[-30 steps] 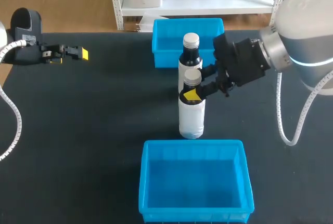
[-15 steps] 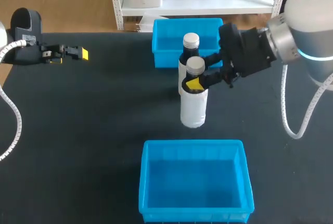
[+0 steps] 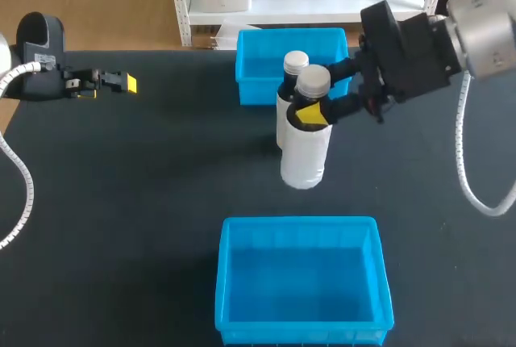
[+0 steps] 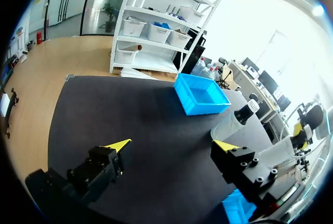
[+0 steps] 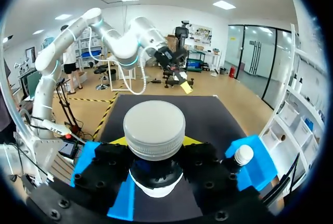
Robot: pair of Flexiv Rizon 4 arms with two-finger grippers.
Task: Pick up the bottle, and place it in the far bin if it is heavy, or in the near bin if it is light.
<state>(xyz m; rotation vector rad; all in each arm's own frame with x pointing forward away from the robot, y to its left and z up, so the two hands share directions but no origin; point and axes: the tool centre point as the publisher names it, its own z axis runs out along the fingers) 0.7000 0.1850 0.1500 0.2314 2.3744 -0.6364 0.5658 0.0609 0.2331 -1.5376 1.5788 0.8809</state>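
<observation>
Two bottles stand in the working area. The right gripper (image 3: 316,95) is clamped on the neck of the nearer one, the held bottle (image 3: 305,153), with one yellow-tipped finger on each side just below its pale screw cap (image 5: 154,129). The held bottle is upright, its dark shoulder and white body hanging below the fingers; the head view does not show whether its base is clear of the surface. Directly beyond the held bottle, on the far side of the gripper, stands the second bottle (image 3: 287,93). It is of the same type, upright and partly covered by the held one, so contact between the two cannot be judged. The far bin (image 3: 258,93), blue and open-topped, sits just behind the second bottle and ahead of the gripper. The near bin (image 3: 302,282), also blue and open-topped, lies on the opposite side of the gripper, toward the robot, apart from the held bottle's base. The left gripper (image 3: 119,83) hangs well away to the side of the right gripper, over the table's edge region. Its fingers are spread with nothing between them, and its wrist view shows only bare surface between the tips. The table (image 3: 129,202) is flat and black, and it carries both bins and the second bottle.
</observation>
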